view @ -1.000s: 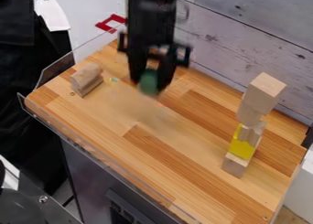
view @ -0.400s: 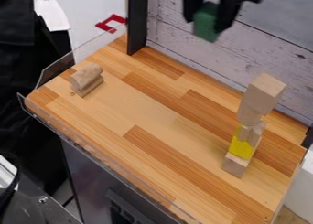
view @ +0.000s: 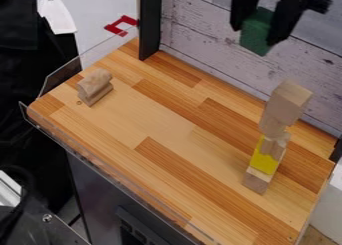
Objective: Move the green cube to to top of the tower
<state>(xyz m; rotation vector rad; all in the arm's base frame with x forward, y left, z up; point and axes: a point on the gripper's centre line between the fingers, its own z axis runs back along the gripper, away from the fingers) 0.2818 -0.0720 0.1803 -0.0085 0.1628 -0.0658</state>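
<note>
While your gripper hangs at the top of the camera view, its jaws pinch the green cube, one on each side of it; the cube shows against the pale plank panel behind the worktop, up and to the left of the tower in the picture, and it is well apart from the tower's uppermost block. You have the tower standing near the right end of the worktop; at its foot is a plain wooden block, then comes a yellow block with a small wooden piece at its upper part, and above these more plain wood, with a big block on top. Near the left end of the worktop you see a small wooden stack, its upper piece rounded; a black post rises at the back edge, a red object lies beyond that edge, and a clear guard runs along the left side, with black cloth beyond it.
</note>
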